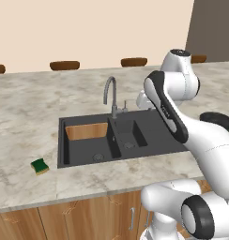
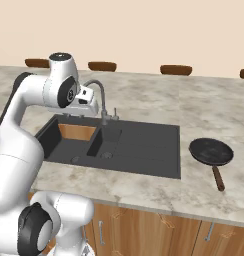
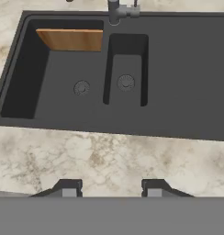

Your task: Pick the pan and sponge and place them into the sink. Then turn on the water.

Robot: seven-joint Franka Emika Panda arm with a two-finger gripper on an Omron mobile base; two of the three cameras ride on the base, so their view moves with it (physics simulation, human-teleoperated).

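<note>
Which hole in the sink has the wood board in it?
The bigger, wider basin of the sink, on the left in the hand view. The brown wooden panel leans at its back wall. The narrow basin beside it has none.

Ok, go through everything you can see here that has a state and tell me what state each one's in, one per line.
pan: upright on the counter right of the sink, empty, not held.
sponge: on the counter left of the sink, green side up.
sink: both basins without pan or sponge.
faucet: no water running.
gripper: open, holding nothing, above the counter's front edge.
</note>
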